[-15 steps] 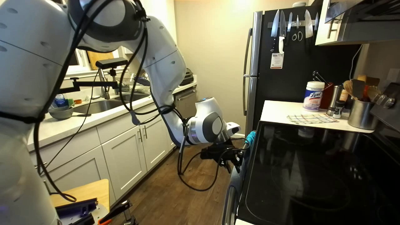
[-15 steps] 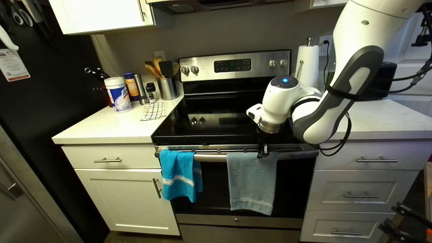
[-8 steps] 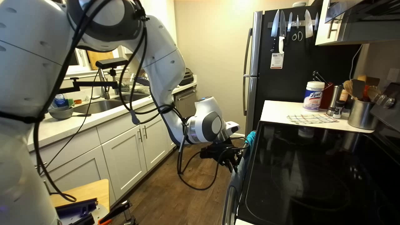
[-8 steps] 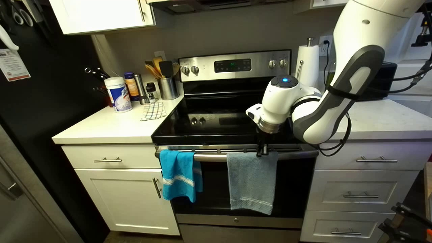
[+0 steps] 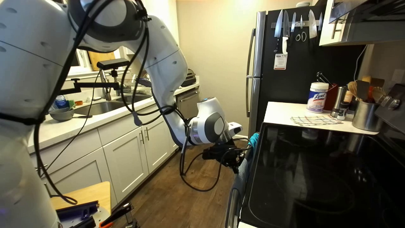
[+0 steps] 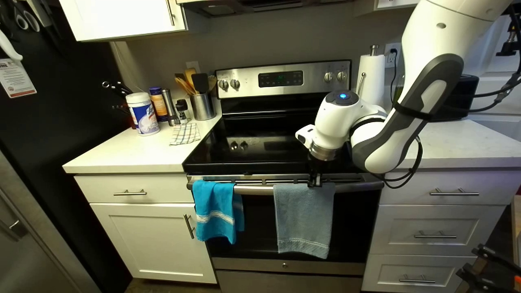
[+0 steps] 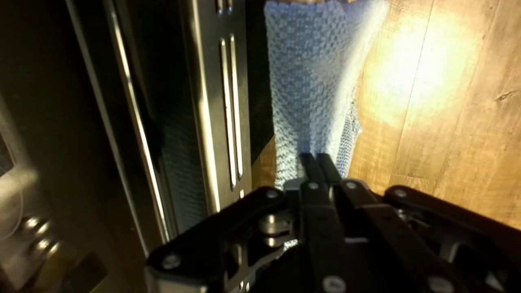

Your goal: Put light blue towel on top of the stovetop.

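Dark wood flooring [image 5: 196, 180] is bordered by white cabinets [image 5: 125, 167] and an oven door [image 6: 260, 236]. Nearest, the jaws are placed at the upper part of the light blue towel [image 6: 304, 221], which is draped over the oven handle [image 6: 254, 190]; they are pressed together, though whether a fold is pinched between them cannot be told. Along the same handle, apart from it, a turquoise towel [image 6: 215, 211] is hung. Farther back and higher, the glossy stovetop [image 5: 316, 177] is set, with a control panel [image 6: 283, 79] mounted behind it. The grasp is judged to be the step in hand, with the towel not yet lifted. Next, the hold should be proved by a gentle upward pull; the towel then needs to be raised until it is freed from the handle and carried over the stovetop. Compared with a second ago, when the jaws are seen spread, they are now drawn together; no clear change is seen in the towel's hang.
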You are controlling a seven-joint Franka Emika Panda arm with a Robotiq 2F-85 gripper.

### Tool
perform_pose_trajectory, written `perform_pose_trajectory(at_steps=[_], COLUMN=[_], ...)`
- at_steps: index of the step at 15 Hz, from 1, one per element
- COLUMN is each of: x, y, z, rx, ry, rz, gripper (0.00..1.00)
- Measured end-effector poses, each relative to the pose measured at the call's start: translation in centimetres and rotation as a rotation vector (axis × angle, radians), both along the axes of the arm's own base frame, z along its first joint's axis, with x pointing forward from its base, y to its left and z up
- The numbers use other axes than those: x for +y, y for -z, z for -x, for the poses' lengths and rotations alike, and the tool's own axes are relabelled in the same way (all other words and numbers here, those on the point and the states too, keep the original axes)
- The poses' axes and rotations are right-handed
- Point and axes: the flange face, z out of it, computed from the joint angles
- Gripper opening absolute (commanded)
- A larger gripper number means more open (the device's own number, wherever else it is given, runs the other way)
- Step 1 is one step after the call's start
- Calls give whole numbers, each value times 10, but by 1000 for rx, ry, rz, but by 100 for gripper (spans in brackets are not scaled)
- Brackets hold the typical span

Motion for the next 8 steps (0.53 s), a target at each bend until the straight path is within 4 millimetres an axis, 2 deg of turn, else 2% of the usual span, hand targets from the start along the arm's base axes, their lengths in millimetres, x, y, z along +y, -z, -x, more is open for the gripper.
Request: perform_pose_trajectory(at_steps=[5,6,7,8], x=[5,6,7,7], y=[-4,-4,-5,-5], z=[-6,-8,-10,-13], rx=[1,3,9,16], ry=[10,14,20,27], rz=[-10,-13,-15,-18], gripper=[68,24,28,27])
